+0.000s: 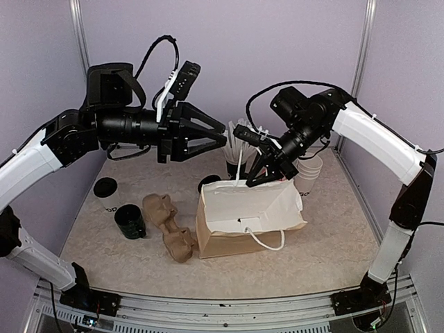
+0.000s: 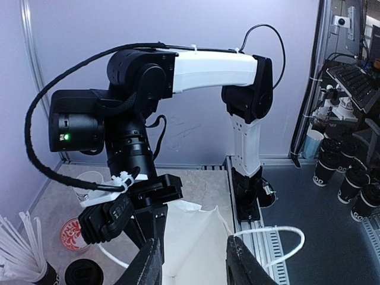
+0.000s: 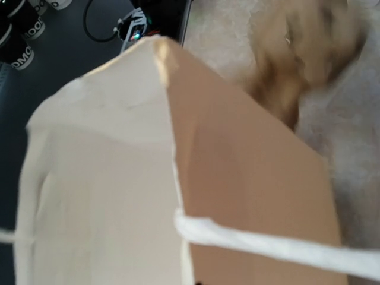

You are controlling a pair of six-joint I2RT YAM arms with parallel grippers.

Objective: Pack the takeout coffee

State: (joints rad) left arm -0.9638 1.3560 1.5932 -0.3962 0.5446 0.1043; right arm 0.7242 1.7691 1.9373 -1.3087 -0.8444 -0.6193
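Observation:
The takeout coffee, a white paper cup with a black lid, stands upright at the table's far left. It is well clear of both grippers. A brown paper bag with a white inside stands open in the middle. My right gripper is shut on the bag's back rim by its white handle. In the right wrist view mostly the bag and the handle show. My left gripper hovers high over the table and points right toward the bag. It is open and holds nothing.
A dark green mug and a brown pulp cup carrier lie left of the bag. Behind the bag are a black cup of white straws, a black-lidded item and a stack of white cups.

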